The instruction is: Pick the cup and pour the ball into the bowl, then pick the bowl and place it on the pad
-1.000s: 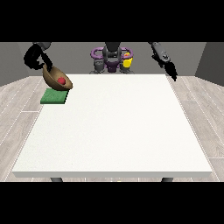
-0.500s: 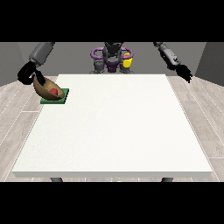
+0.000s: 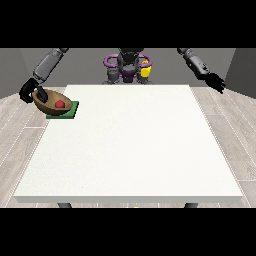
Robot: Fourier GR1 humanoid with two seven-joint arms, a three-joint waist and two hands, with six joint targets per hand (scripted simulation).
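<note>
A brown bowl [image 3: 50, 101] with a red ball [image 3: 59, 104] inside rests tilted over the green pad [image 3: 69, 111] at the table's left edge. The hand at the view's left [image 3: 29, 92] grips the bowl's left rim, fingers curled round it. The hand at the view's right [image 3: 214, 81] hangs in the air beyond the table's right side, fingers spread, holding nothing. A yellow part shows behind the table near the robot's body.
The large white table [image 3: 130, 145] fills the middle of the view. Purple rings and a purple-and-grey part show with the yellow part beyond the table's far edge, on the robot's torso.
The bowl with the ball has moved left and down onto the green pad. The hand at the view's right has swung outward, further right and lower.
</note>
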